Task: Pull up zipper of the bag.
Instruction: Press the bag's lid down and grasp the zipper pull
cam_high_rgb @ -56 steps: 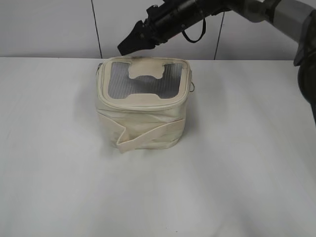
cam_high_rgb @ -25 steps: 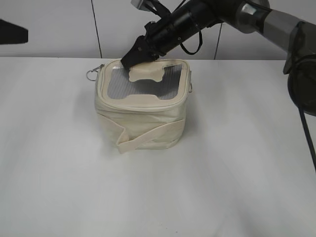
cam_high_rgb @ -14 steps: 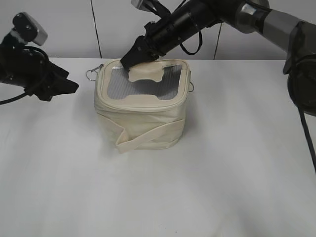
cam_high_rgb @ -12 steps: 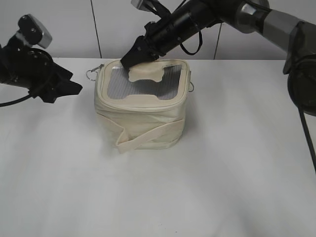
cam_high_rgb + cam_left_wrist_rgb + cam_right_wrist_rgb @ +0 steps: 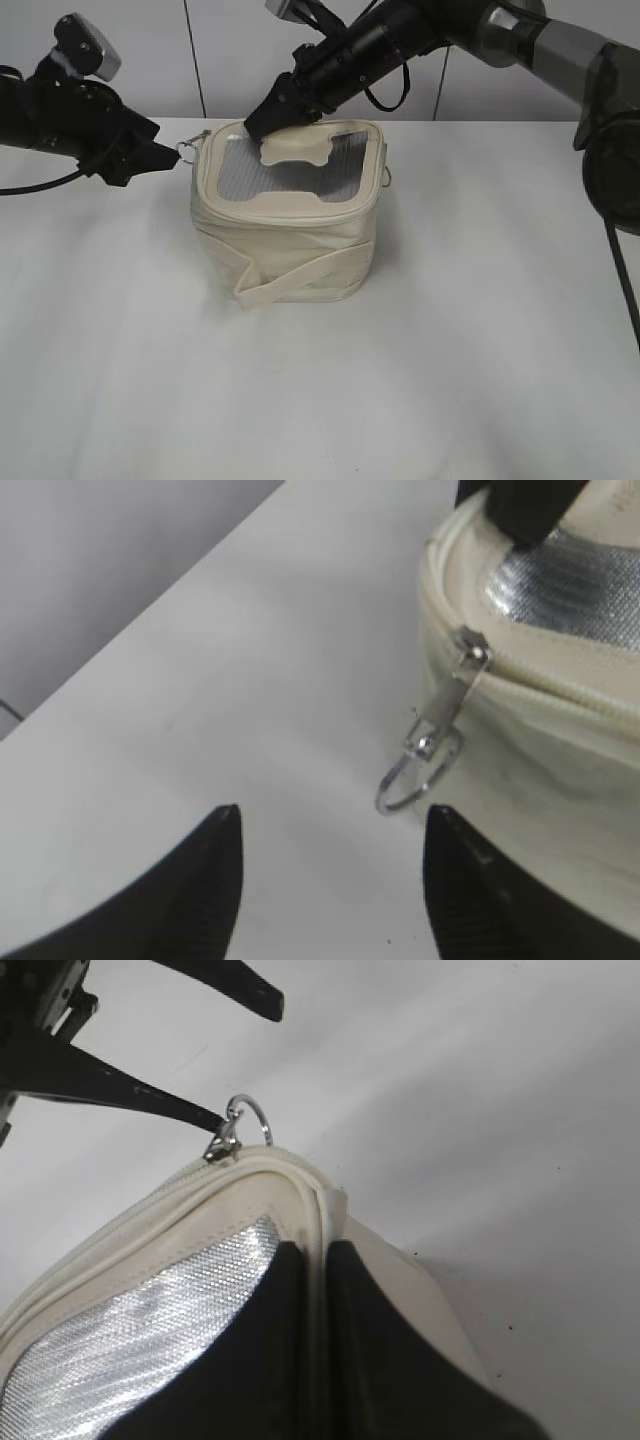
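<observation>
The cream boxy bag [image 5: 285, 215] stands mid-table, its grey top panel with the H-shaped patch facing up. The zipper [image 5: 560, 688] runs round the upper rim. One silver ring pull [image 5: 187, 150] hangs at the bag's back left corner, and it also shows in the left wrist view [image 5: 420, 775] and the right wrist view [image 5: 246, 1120]. A second ring pull [image 5: 388, 178] hangs on the right side. My left gripper [image 5: 168, 152] is open, its tips [image 5: 332, 820] just short of the ring pull and not touching it. My right gripper [image 5: 262, 118] is shut on the bag's back rim [image 5: 317, 1260].
The white table [image 5: 450, 350] spreads around the bag. A light wall with a dark vertical seam [image 5: 190, 60] stands behind. A flat cream strap [image 5: 300, 275] wraps the bag's body, with a loose end at the front left.
My left arm has come in from the left and moved right, up to the ring pull. My right gripper came down onto the bag's back rim and has held there.
</observation>
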You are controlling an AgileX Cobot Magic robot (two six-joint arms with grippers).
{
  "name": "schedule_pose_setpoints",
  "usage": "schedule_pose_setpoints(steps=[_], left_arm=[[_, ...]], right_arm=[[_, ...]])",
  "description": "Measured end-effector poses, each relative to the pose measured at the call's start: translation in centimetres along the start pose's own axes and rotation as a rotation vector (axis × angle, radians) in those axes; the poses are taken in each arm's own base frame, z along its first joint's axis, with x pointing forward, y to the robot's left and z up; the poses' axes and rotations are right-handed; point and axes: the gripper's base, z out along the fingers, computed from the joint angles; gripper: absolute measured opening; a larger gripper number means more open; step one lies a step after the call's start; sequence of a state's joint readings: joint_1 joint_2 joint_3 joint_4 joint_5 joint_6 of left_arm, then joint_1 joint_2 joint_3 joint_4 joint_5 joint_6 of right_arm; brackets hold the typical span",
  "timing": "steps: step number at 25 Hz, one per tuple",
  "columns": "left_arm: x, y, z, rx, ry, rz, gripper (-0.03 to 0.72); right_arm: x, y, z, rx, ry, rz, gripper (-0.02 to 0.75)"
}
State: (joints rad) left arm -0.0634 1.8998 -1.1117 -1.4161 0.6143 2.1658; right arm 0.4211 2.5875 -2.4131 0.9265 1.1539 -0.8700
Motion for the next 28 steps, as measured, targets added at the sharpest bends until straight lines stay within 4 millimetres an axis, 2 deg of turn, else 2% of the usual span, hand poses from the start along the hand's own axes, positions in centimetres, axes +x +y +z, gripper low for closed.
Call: schedule_pose_setpoints(steps=[8, 13, 15, 18, 20, 25, 28], left_arm=[[-0.3, -0.8, 2.0, 0.053, 0.010, 0.042, 0.447], [-1.3, -0.5, 2.9, 0.032, 0.012, 0.083, 0.436], [-1.5, -0.6, 3.2, 0.015, 0.032, 0.106, 0.368], [-1.7, -1.2, 3.6, 0.025, 0.051, 0.148, 0.142], [-1.7, -1.4, 3.7, 0.035, 0.061, 0.170, 0.053], [-1.4, -1.6, 3.5, 0.053, 0.112, 0.133, 0.011], [-1.9, -1.8, 2.5, 0.070, 0.156, 0.107, 0.008]], right_arm=[[0.0, 0.0, 0.0, -0.001, 0.001, 0.001, 0.048], [0.0, 0.0, 0.0, 0.000, 0.001, 0.001, 0.048], [0.0, 0.0, 0.0, 0.000, 0.001, 0.002, 0.048], [0.0, 0.0, 0.0, 0.000, 0.001, 0.004, 0.048], [0.0, 0.0, 0.0, 0.000, 0.001, 0.004, 0.048], [0.0, 0.0, 0.0, 0.003, -0.002, 0.033, 0.048], [0.0, -0.1, 0.0, 0.007, -0.004, 0.061, 0.048]])
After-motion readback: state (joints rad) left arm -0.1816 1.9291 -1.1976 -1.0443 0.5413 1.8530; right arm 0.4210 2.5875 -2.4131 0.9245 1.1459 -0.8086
